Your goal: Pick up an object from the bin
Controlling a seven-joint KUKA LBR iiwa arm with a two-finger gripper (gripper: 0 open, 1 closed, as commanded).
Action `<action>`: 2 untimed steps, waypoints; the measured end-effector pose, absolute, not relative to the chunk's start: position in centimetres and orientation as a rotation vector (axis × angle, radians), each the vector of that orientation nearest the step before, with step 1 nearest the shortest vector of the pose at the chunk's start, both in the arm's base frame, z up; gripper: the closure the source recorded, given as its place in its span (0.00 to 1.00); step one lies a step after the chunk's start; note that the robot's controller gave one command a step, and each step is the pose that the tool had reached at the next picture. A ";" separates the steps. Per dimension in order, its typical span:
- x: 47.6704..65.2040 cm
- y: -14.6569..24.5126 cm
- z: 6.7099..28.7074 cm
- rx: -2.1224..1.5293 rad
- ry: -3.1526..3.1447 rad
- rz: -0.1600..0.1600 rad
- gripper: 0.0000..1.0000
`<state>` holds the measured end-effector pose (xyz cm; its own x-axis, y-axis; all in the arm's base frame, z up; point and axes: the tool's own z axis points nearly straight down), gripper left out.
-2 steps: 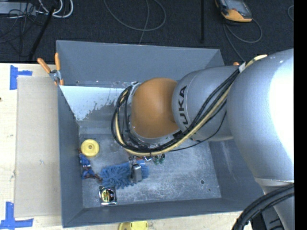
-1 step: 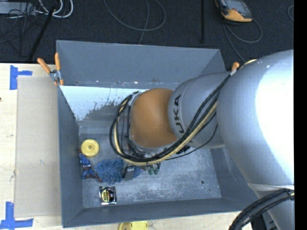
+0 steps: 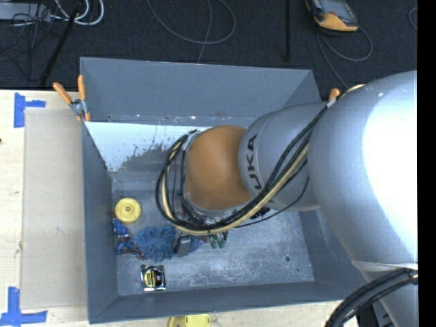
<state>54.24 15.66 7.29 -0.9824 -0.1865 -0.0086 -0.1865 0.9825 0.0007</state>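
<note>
My gripper hangs low at the bin's left-centre, mostly hidden under the arm's orange cover. Its lower end sits at the right edge of a blue fluffy cloth-like thing on the bin floor. A yellow round disc lies just up and left of that. A small blue and red item rests against the fluffy thing's left side. A small tape measure with a yellow and black face lies near the front wall, below the fluffy thing.
The arm and its cables cover the bin's middle and right. Small green bits show just under the cover's lower edge. The left wall stands close to the yellow disc and the blue item.
</note>
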 end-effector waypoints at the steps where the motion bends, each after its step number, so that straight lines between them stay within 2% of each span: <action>1: 54.1 15.6 7.8 -0.293 3.125 0.001 1.00; 2: 54.0 15.6 9.3 -0.293 3.130 -0.001 1.00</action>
